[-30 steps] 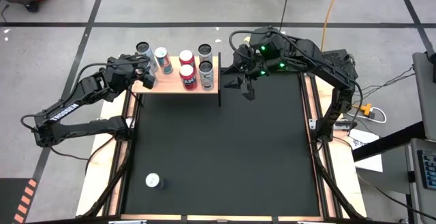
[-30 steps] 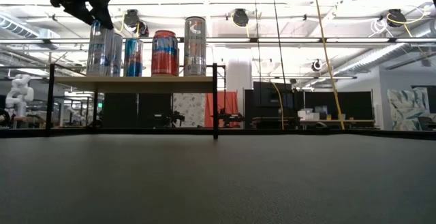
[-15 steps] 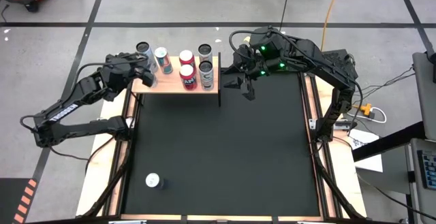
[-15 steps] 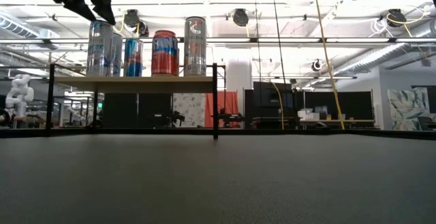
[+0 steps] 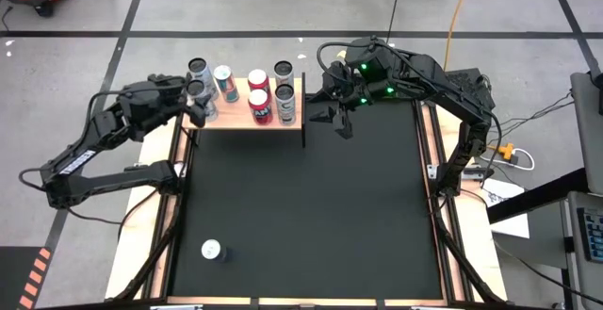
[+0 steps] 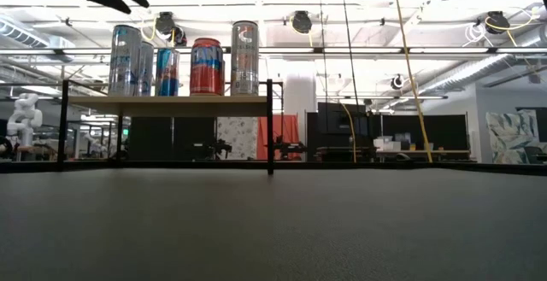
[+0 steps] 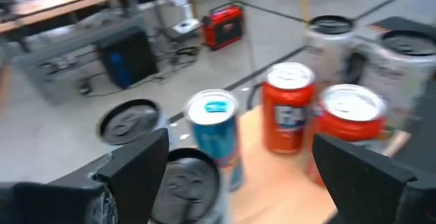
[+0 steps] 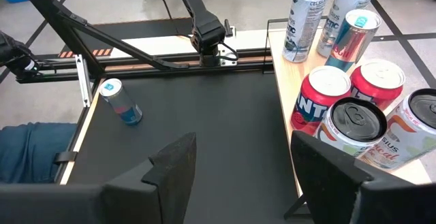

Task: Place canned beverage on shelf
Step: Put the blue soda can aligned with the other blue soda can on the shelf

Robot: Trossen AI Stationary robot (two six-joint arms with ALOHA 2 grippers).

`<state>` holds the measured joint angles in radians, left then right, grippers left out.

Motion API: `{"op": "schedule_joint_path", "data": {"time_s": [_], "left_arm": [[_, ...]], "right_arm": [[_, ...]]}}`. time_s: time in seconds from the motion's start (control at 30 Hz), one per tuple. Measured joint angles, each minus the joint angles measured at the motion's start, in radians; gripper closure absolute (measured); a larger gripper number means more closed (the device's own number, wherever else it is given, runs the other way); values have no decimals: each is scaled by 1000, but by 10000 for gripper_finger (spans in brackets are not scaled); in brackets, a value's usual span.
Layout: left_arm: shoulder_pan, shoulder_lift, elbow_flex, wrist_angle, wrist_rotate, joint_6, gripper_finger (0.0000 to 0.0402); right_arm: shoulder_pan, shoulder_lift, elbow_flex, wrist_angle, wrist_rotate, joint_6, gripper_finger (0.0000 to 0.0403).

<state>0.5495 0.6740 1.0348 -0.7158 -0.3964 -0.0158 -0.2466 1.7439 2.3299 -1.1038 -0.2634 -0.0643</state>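
While both arms hang over the far end of the black mat, the shelf sits between them, carrying seven upright cans. Left gripper hovers with fingers spread wide and empty, just above the tall silver can at the shelf's near-left corner. Right gripper waits beside the shelf's other end, jaws parted, holding nothing. One small can stands far behind the left gripper.

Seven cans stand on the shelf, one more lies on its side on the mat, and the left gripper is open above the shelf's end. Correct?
Not quite: the can on the mat stands upright, its round top facing the high view. The rest holds: seven cans are on the shelf, and the left gripper is open over its end.
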Motion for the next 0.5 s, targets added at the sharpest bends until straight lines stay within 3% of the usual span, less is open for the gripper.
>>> {"op": "schedule_joint_path", "data": {"time_s": [0.5], "left_arm": [[0,37,-1,-3,262,-39,41]], "right_arm": [[0,0,0,0,0,0,183]]}}
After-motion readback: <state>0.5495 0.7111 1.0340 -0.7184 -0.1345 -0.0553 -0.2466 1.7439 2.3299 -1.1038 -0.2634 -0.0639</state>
